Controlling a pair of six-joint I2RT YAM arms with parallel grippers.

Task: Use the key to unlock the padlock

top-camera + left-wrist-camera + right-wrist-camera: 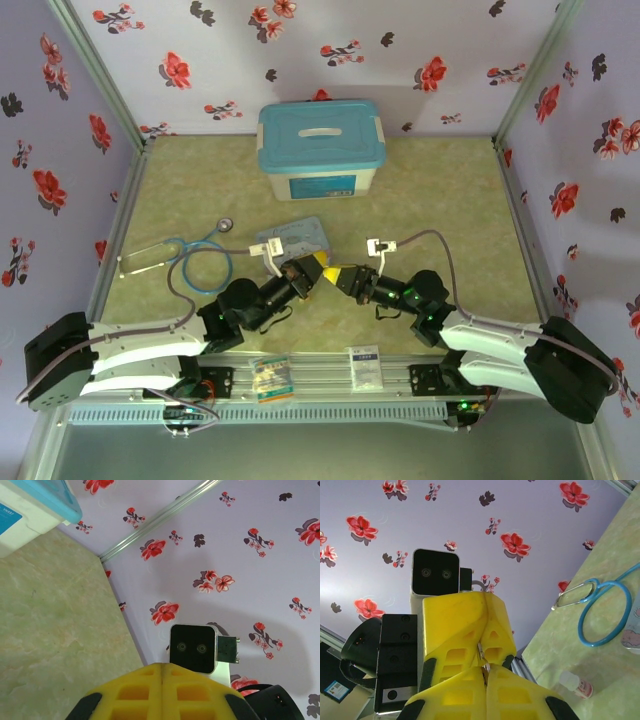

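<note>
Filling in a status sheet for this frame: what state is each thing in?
Box: lid on, shut.
Stethoscope: lying flat, tubing looped.
Left gripper: shut, tip to tip with the right.
Right gripper: shut.
Bottle: standing upright.
Metal sliver: between the grippers' tips; holder unclear.

Left gripper (162,672): yellow, pressed shut.
Camera (193,648): black-faced, sat just right of it.
Box (30,505): blue-lidded, stood far across the table (50,630).

The top camera looks down from behind over the whole green marbled tabletop (440,190). Wrist cameras face each other closely; top and left-wrist views share the far blue-lidded white plastic box (320,150).
</note>
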